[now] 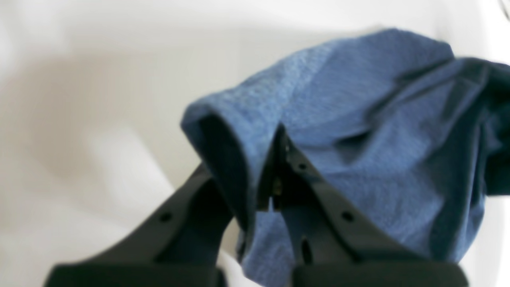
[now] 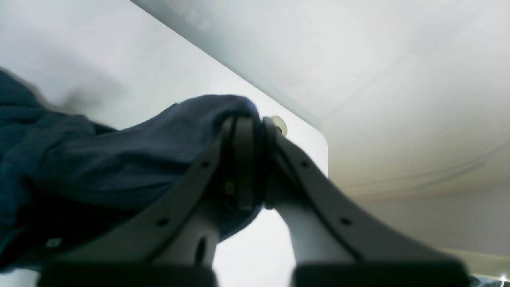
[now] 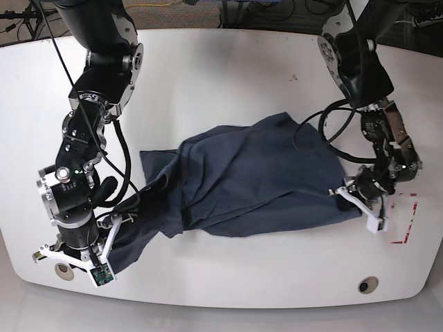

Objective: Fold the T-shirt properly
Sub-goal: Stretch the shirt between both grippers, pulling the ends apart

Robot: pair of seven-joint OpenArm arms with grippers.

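Overhead view of a white table. At lower left, the right gripper is pinched closed on one edge of the T-shirt. The dark blue shirt lies rumpled across the centre of the frame, stretching toward the right. At right, the left gripper is clamped closed on the opposite edge. To fold well, both arms should likely lift evenly, keeping the cloth taut so creases fall out.
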